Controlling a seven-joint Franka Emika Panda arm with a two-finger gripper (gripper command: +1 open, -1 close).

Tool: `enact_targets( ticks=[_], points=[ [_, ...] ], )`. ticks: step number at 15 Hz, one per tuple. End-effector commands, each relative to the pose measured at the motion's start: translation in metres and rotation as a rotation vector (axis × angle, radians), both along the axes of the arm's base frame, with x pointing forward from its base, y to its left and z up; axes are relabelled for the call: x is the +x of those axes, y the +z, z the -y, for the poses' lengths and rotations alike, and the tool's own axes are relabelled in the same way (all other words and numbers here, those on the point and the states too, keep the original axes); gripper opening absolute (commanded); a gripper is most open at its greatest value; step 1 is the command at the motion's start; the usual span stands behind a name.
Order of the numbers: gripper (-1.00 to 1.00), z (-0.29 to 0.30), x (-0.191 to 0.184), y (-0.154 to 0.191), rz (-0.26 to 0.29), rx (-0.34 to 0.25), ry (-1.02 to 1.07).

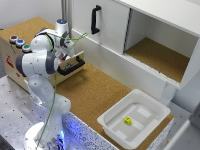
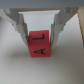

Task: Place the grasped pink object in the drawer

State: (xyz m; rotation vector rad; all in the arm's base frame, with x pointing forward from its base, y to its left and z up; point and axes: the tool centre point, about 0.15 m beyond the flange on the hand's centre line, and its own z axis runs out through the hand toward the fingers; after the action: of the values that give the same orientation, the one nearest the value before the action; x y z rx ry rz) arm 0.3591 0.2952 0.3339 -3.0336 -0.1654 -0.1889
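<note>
**Mara:** Exterior view first — the arm is bent over the wooden box [image 1: 12,55] at the exterior view's left, and its gripper [image 1: 64,54] hangs just behind the drawer [image 1: 71,65], the plywood front with the long black bar handle [image 1: 71,66]. The drawer stands pulled out from the box, which is why the arm can reach down into it at all.

**Teo:** Does the pink object show there?

**Mara:** Hardly. There is a reddish speck near the wrist, too small to call. The small yellow cube [image 1: 128,120] sits apart, in the white tray [image 1: 111,122] at the cork counter's [image 1: 92,92] near corner, and the white cabinet [image 1: 107,22] with its own black handle stands along the far edge; neither belongs to the job.

**Teo:** And the wrist view?

**Mara:** That settles it. The pink object [image 2: 39,44] is clamped between the two fingers [image 2: 20,31], one pressed on each side face, so the gripper [image 2: 39,42] is closed on the block. It carries black letters and is held fairly square — a grip across flat, parallel faces, which should keep it from twisting.

**Teo:** What lies under it?

**Mara:** A pale, blurred surface, probably the drawer's floor, with a wood-coloured strip at one edge that may be its wall. Whether the block touches that floor cannot be told. Judging by this, only the release remains.
</note>
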Motion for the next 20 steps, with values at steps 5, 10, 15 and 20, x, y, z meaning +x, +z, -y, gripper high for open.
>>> enact_targets(
  ticks=[5,10,15,20],
  points=[
    [1.00,0.029,-0.016,0.050,0.173,-0.033,0.179],
    [1.00,0.010,-0.026,0.075,0.127,0.037,0.553],
    [1.00,-0.003,-0.027,0.074,0.087,-0.099,0.990],
    [1.00,0.001,-0.011,0.056,0.092,-0.112,1.348]
  ],
)
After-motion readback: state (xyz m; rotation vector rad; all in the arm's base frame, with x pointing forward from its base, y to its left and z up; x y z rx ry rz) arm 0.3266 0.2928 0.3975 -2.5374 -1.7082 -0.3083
